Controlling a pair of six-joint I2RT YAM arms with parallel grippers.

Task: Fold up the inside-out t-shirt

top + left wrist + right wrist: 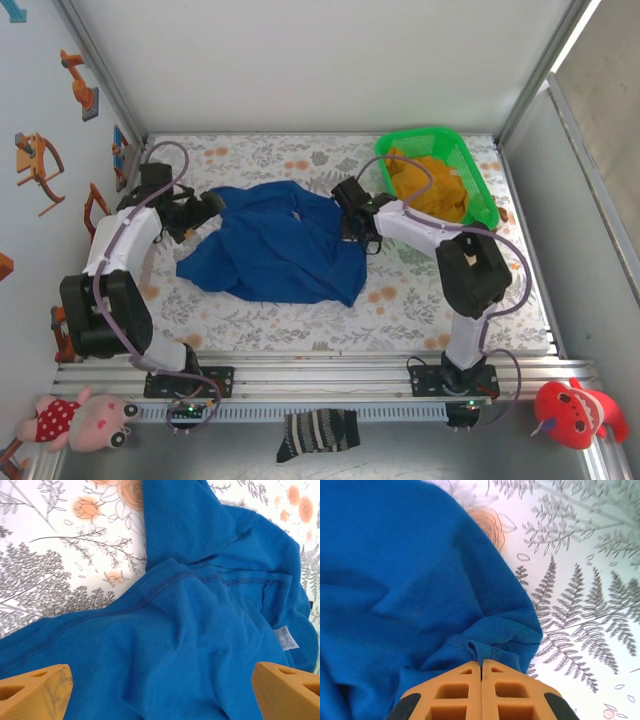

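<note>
A white cloth [300, 310] printed with grey ferns and orange flowers covers the table, inside a booth of pale walls with metal framing.

The inside-out t-shirt [270, 245] lies crumpled near the middle of that cloth, royal blue, with its stitched seams showing. In the left wrist view the t-shirt [165, 645] fills the lower part of the frame, and a small white label [286, 638] sits at 3 o'clock on it. In the right wrist view the t-shirt [405, 590] covers the left side, its edge running from 12 o'clock down to 5 o'clock against the fern print.

The right gripper [352, 212] is at the shirt's 2 o'clock edge. Seen from its own wrist, the right gripper [481, 662] has both orange fingers pressed flat together, and a puckered bit of blue hem is bunched right at their tips, so it looks pinched on the cloth.

The left gripper [205, 208] is at the shirt's 10 o'clock edge. From its wrist camera the left gripper [160, 680] has its 2 orange fingers [35, 692] spread wide to either side of the frame, with nothing between them but the shirt below; whether they touch it I cannot tell.

At 2 o'clock from the shirt stands a green basket [440, 138] with a mustard-yellow garment [440, 190] in it. Along the near rail, a pink plush toy [85, 415] sits at 7 o'clock, a striped sock [318, 433] at 6 o'clock and a red plush toy [575, 410] at 5 o'clock.
</note>
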